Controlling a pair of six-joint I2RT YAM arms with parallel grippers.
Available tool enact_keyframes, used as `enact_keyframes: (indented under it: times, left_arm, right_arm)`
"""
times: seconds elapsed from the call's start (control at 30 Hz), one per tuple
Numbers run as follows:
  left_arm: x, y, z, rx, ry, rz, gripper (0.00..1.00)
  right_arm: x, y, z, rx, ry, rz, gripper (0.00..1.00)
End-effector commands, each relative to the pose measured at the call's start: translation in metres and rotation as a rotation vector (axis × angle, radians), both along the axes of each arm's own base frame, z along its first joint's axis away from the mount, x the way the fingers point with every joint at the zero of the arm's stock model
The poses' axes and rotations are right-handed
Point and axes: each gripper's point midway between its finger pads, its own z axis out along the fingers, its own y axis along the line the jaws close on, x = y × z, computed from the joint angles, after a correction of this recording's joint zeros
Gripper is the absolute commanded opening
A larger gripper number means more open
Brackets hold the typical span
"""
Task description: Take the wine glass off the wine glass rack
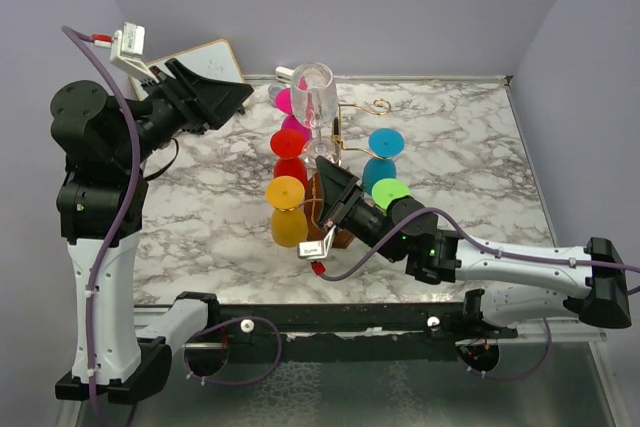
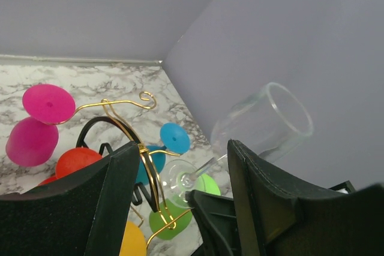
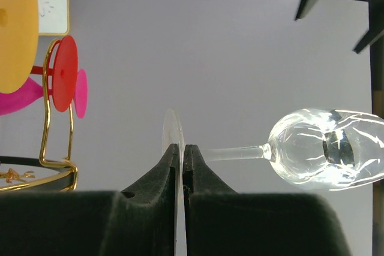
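Note:
The clear wine glass (image 1: 312, 87) is held up above the gold wire rack (image 1: 352, 107), bowl uppermost and apart from the hooks. My right gripper (image 1: 325, 162) is shut on the glass's thin round foot. In the right wrist view the jaws (image 3: 182, 146) pinch the foot edge-on, and the stem and bowl (image 3: 324, 154) reach out to the right. My left gripper (image 1: 235, 97) is open and empty, raised to the left of the bowl. In its own view (image 2: 183, 145) the glass (image 2: 264, 124) lies beyond the open fingers, over the rack (image 2: 129, 127).
Coloured glasses hang on the rack: pink (image 1: 285, 102), red (image 1: 288, 142), yellow (image 1: 286, 192), blue (image 1: 385, 142), green (image 1: 390, 193). The rack's brown base (image 1: 325, 212) sits on the marble table (image 1: 470, 167). A whiteboard (image 1: 205, 57) leans at the back left. Walls stand close behind and to the right.

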Motion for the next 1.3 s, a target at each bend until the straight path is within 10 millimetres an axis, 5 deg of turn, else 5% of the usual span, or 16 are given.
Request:
enact_keyframes:
  times: [0.0, 0.2, 0.67, 1.27]
  left_arm:
    - [-0.016, 0.001, 0.028, -0.044, -0.035, 0.004, 0.62]
    - [-0.023, 0.002, 0.030, -0.044, -0.017, 0.005, 0.63]
    - [-0.021, 0.005, -0.016, 0.022, 0.121, 0.042, 0.63]
    - [-0.009, -0.005, -0.042, 0.050, 0.176, -0.006, 0.59]
  right_arm:
    - [0.006, -0.004, 0.002, -0.135, -0.114, -0.095, 0.01]
    - [0.007, -0.001, -0.014, -0.231, -0.105, -0.099, 0.01]
    - [-0.006, 0.008, -0.047, -0.419, -0.029, -0.035, 0.01]
    - [-0.013, 0.027, -0.042, -0.426, -0.041, 0.000, 0.01]
